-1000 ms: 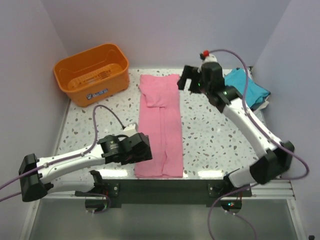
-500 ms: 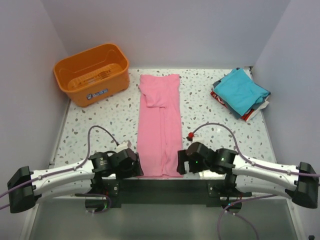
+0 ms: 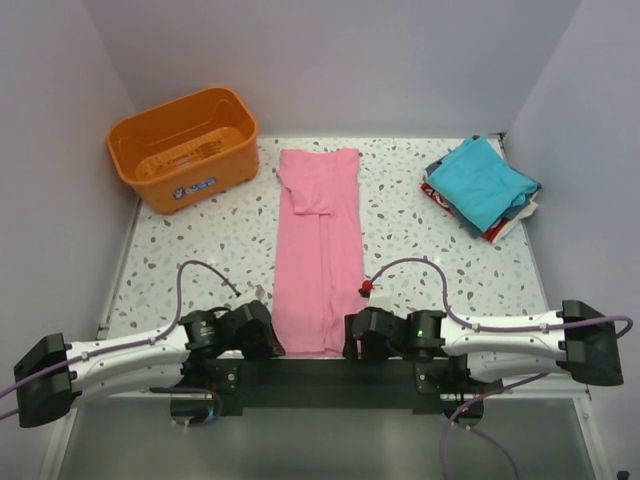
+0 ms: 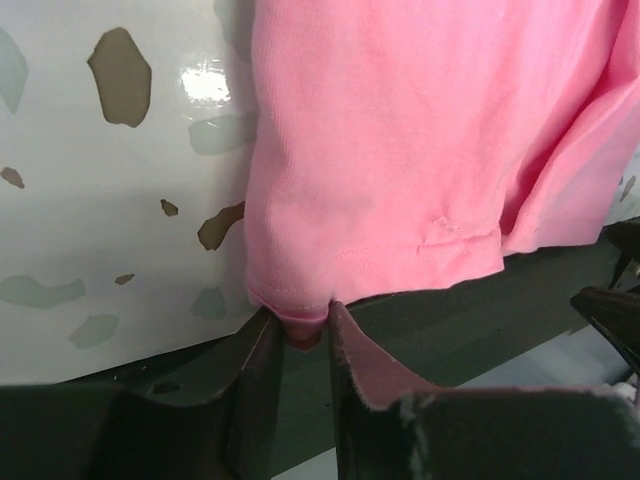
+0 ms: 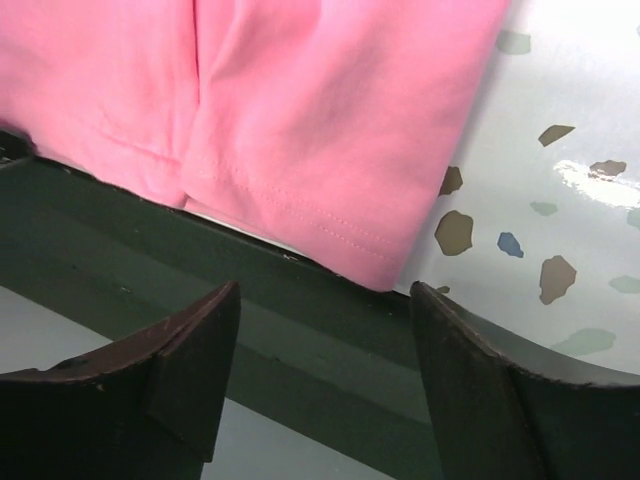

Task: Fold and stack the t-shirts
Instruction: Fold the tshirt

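Note:
The pink t-shirt (image 3: 320,240) lies as a long narrow strip down the middle of the table, its hem at the near edge. In the left wrist view my left gripper (image 4: 300,315) is shut on the near left corner of the hem (image 4: 290,310), with a bit of pink cloth pinched between the fingers. My left gripper (image 3: 268,340) sits low at that corner. My right gripper (image 3: 350,335) is at the near right corner. In the right wrist view it (image 5: 325,290) stands open, and the hem corner (image 5: 385,265) lies just ahead of the fingertips, untouched.
A stack of folded t-shirts (image 3: 482,185), teal on top with red and white showing beneath, lies at the back right. An orange basket (image 3: 185,145) stands at the back left. A dark rail (image 5: 300,330) runs along the table's near edge under both grippers.
My right arm has swung from the far end of the shirt down to its near right corner. My left gripper has dropped to the near left corner and shut on the hem.

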Robot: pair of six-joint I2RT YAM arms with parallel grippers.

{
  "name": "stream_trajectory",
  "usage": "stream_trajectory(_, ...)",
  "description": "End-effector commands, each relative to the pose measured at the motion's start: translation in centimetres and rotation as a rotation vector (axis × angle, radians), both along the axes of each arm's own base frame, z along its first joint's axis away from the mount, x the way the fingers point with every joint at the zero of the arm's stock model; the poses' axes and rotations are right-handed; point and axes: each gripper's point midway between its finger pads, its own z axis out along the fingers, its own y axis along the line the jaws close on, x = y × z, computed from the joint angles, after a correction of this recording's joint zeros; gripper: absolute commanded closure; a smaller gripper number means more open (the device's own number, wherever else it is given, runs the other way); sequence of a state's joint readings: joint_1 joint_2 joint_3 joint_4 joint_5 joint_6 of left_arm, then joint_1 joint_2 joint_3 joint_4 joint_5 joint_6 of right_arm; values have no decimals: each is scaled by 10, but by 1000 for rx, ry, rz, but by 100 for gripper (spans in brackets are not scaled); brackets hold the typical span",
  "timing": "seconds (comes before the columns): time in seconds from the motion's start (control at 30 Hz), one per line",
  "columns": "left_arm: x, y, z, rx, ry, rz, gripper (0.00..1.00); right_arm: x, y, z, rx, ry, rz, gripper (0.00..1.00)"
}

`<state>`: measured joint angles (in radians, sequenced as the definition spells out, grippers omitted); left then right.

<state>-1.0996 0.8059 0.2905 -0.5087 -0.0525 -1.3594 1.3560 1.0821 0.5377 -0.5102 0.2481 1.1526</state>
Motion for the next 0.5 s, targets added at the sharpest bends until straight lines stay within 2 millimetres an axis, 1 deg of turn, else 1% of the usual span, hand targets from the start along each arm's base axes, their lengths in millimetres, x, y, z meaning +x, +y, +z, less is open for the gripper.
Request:
stream_trajectory(0.0, -1, 10, -15, 50, 18, 31, 74, 13, 6, 2, 35, -46, -83, 30)
stream_trajectory(0.03, -1, 10, -15, 54, 21, 31, 76, 12, 5, 0, 35, -41, -89, 33)
stream_trajectory(0.07, -1, 10, -15, 57, 21, 31, 82, 10, 5, -2, 32, -28, -89, 35)
stream_trajectory(0.1, 0, 10, -15, 57, 21, 34, 85, 9, 6, -5, 34, -22, -84, 37)
stream_trajectory(0.17, 0, 7, -15, 52, 22, 31, 90, 5, 6, -9, 33, 3, -82, 38)
stream_trajectory(0.23, 0, 5, -15, 47, 22, 25, 92, 3, 0, -17, 2, 17, -92, 39)
stream_trajectory(0.27, 0, 6, -15, 49, 24, 26, 96, 4, -1, -18, -5, 16, -104, 39)
stream_trajectory(0.33, 0, 6, -15, 50, 23, 27, 98, 3, -6, -25, -31, 22, -116, 41)
stream_trajectory(0.4, 0, 5, -14, 46, 22, 26, 100, 7, -6, -27, -35, 7, -130, 52)
stream_trajectory(0.43, 1, 5, -14, 45, 19, 26, 100, 8, -6, -28, -40, 2, -134, 59)
stream_trajectory(0.47, 1, 5, -13, 45, 19, 26, 100, 10, -6, -28, -45, -6, -135, 71)
